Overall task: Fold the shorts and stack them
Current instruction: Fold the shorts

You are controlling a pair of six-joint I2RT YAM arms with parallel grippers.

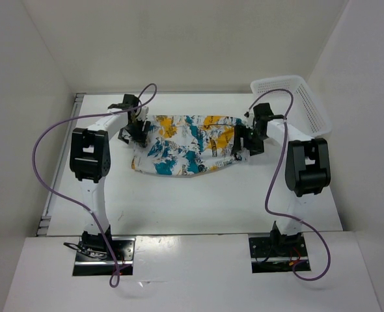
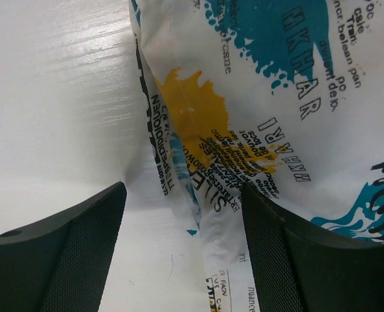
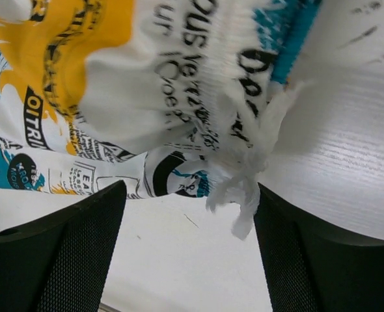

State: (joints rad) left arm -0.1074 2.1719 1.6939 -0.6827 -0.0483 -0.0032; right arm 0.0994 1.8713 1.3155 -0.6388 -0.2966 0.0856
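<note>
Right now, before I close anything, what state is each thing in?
shorts: spread out between the two arms, rumpled, already folded in half.
left fingers: open, straddling one edge of the shorts.
right fingers: open, with a bunched white bit of the shorts hanging in the gap.
basket: upright at the far right, nothing visible inside.
</note>
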